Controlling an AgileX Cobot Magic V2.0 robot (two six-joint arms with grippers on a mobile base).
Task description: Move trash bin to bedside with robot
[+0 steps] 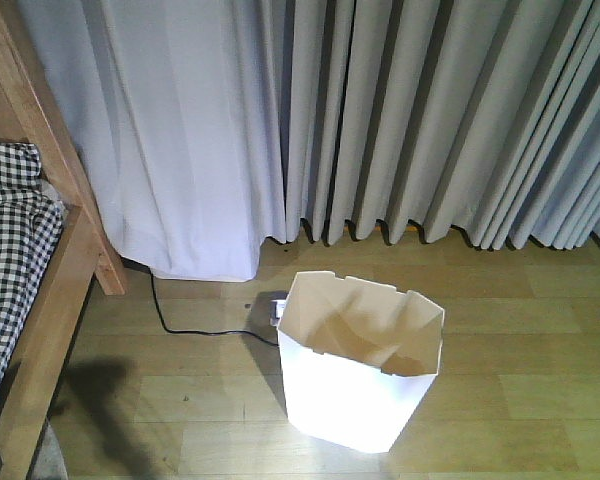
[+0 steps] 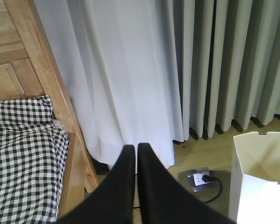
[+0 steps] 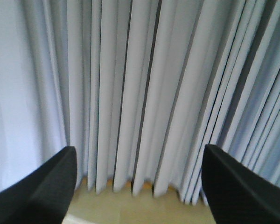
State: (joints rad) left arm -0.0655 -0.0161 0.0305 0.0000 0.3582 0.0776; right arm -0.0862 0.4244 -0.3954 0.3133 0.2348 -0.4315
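Note:
The white trash bin stands upright on the wooden floor, cream inside, right of the bed. Its rim corner shows at the lower right of the left wrist view. The bedside is the light wooden bed frame with checked bedding at the left; it also shows in the left wrist view. My left gripper is shut and empty, pointing at the curtain beside the bed post. My right gripper is wide open and empty, facing the curtain above the floor. Neither gripper touches the bin.
Pale grey curtains hang along the whole back wall. A floor socket with a black cable lies between the bed post and the bin. A pale strip shows at the right wrist view's bottom edge.

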